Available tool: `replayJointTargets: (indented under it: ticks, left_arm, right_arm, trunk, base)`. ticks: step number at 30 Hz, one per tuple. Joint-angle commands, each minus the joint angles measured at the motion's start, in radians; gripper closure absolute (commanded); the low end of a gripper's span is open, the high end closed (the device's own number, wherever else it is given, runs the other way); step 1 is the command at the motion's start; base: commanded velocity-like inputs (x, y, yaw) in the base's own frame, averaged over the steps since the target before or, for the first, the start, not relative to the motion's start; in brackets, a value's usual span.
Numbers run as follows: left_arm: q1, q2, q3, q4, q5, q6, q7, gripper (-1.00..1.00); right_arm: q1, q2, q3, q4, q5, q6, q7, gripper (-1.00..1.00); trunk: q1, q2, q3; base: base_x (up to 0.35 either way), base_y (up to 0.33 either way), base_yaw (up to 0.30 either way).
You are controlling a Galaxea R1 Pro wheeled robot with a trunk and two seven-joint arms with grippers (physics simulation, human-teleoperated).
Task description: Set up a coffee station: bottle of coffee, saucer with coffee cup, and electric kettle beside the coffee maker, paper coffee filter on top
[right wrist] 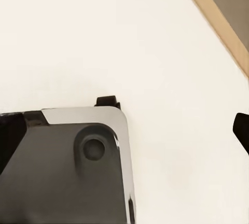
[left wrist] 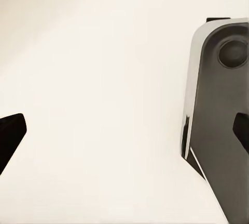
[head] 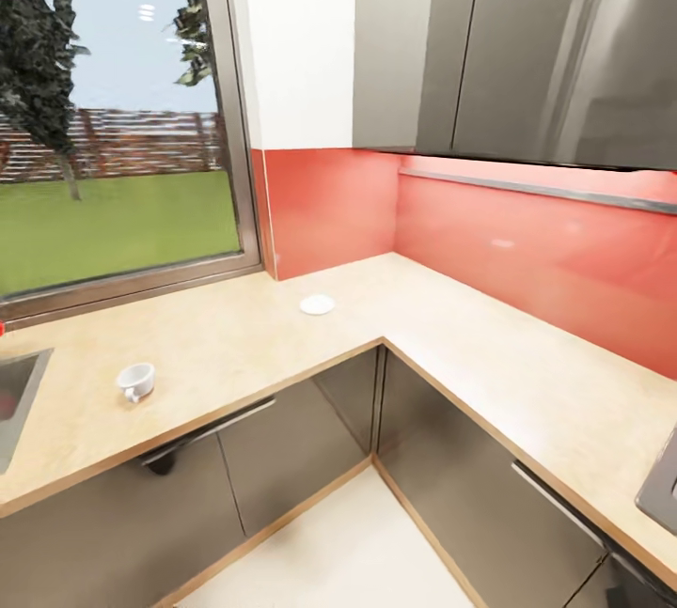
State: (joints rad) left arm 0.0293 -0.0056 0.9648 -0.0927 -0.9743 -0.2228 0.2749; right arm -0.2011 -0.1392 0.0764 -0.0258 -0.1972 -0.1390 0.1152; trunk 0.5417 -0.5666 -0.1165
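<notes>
both pincers, left pincer (left wrist: pixel 124 130) and right pincer (right wrist: pixel 124 130), hang spread apart over pale floor; coffee cup (head: pixel 136 381) and saucer (head: pixel 317 304) sit apart on the countertop (head: pixel 451 326), cup interior unreadable.

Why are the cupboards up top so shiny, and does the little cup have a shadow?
In the head view the dark upper cabinets mirror ceiling lights as bright spots, and the red wall has soft glare. The cup on the countertop casts only a faint shadow. Both wrist views look down on evenly lit, pale floor.
</notes>
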Motion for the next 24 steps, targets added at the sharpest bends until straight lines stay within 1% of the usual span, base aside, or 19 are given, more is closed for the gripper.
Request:
replayJointTargets:
  ticks: [1,6,12,15,23,24]
  left_arm:
    - [0.0,-0.001,0.008,-0.001,-0.011,-0.003,0.003,-1.0]
    - [0.0,-0.001,0.008,-0.001,-0.011,-0.003,0.003,-1.0]
    - [0.0,0.0,0.008,-0.001,-0.011,-0.003,0.003,-1.0]
    - [0.0,0.001,0.007,-0.001,-0.011,-0.003,0.003,-1.0]
    - [0.0,-0.001,0.008,-0.002,-0.014,-0.004,0.003,-1.0]
    - [-0.025,-0.005,0.006,-0.014,-0.019,-0.008,0.003,-1.0]
  right_arm:
    - [0.0,0.0,0.008,0.001,-0.01,-0.004,0.004,-1.0]
    - [-0.001,0.0,0.008,0.001,-0.01,-0.004,0.004,-1.0]
    - [-0.001,-0.001,0.008,0.001,-0.011,-0.004,0.004,-1.0]
    - [-0.001,-0.001,0.008,0.001,-0.011,-0.004,0.004,-1.0]
    - [-0.001,-0.002,0.009,0.0,-0.011,-0.004,0.006,-1.0]
    - [-0.001,-0.003,0.008,0.0,-0.012,-0.004,0.005,-1.0]
  trunk:
    - [0.0,-0.001,-0.002]
    - [0.0,-0.001,-0.006]
    - [0.0,-0.001,-0.012]
    - [0.0,-0.001,-0.014]
    - [0.0,-0.001,-0.014]
    - [0.0,-0.001,-0.014]
  base:
    - [0.0,0.0,0.27]
    - [0.0,0.0,0.264]
    - [0.0,0.0,0.202]
    - [0.0,0.0,0.089]
    - [0.0,0.0,0.005]
    - [0.0,0.0,0.0]
